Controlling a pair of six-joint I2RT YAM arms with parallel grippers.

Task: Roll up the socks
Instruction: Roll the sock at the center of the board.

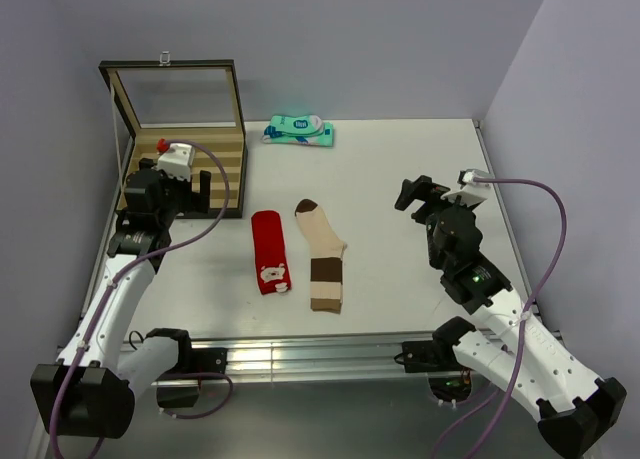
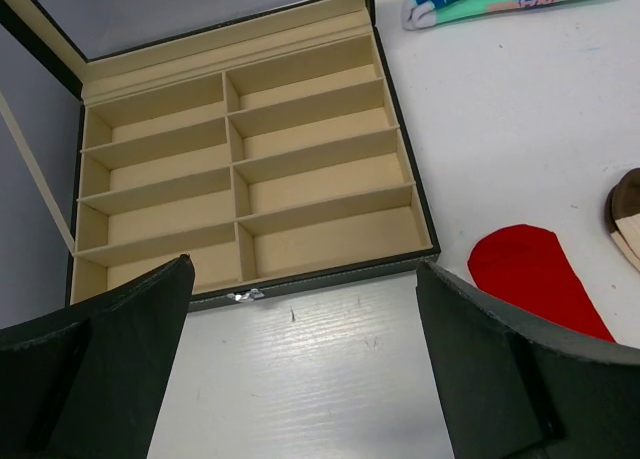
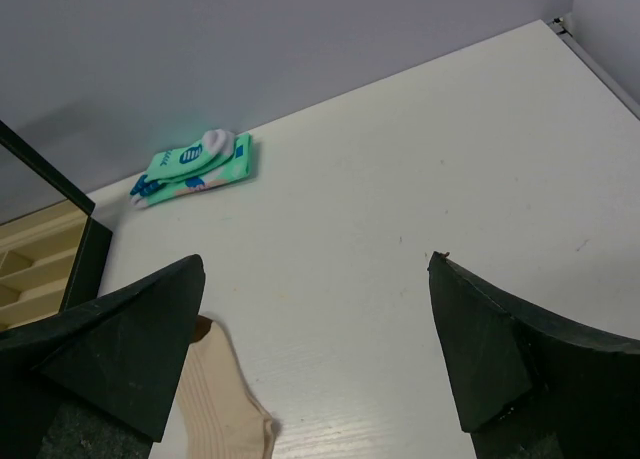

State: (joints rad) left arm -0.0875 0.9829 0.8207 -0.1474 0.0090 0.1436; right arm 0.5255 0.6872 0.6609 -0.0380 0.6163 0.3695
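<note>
Arm bases [image 1: 85, 394]: lowest in the overhead view, one in each bottom corner, with both arms reaching up over the desk [image 1: 400, 159].
Red sock [image 1: 269, 251]: flat at frame centre, lying lengthwise, its white patch at the lower end.
Beige sock [image 1: 322, 254]: flat just right of the red one and not touching it, brown toe uppermost, brown bands lowest.
Why laid so: probably spread flat and parallel so each can be rolled end to end; neither is rolled yet.
Left claw [image 1: 212, 201]: wide open and empty, left of centre by the lower right corner of the box [image 1: 244, 174], just left of the red sock.
Right claw [image 1: 412, 195]: open and empty, right of centre, well apart from the beige sock.
Folded socks: teal and white, upper centre, apart from both flat socks.
Left wrist view: parted fingers [image 2: 120, 359] frame bare desk. The box's empty compartments fill the upper left. The red sock's rounded end lies at lower right, just beyond the finger on that side, and the brown toe shows at the right edge.
Right wrist view: fingers are spread with mostly bare desk between them. The beige sock sits at lower left, beside that finger and inside the gap. The folded socks are at upper left.
Judgement: both claws seem held raised and parted as a ready pose; each must shift toward frame centre to reach a sock.
</note>
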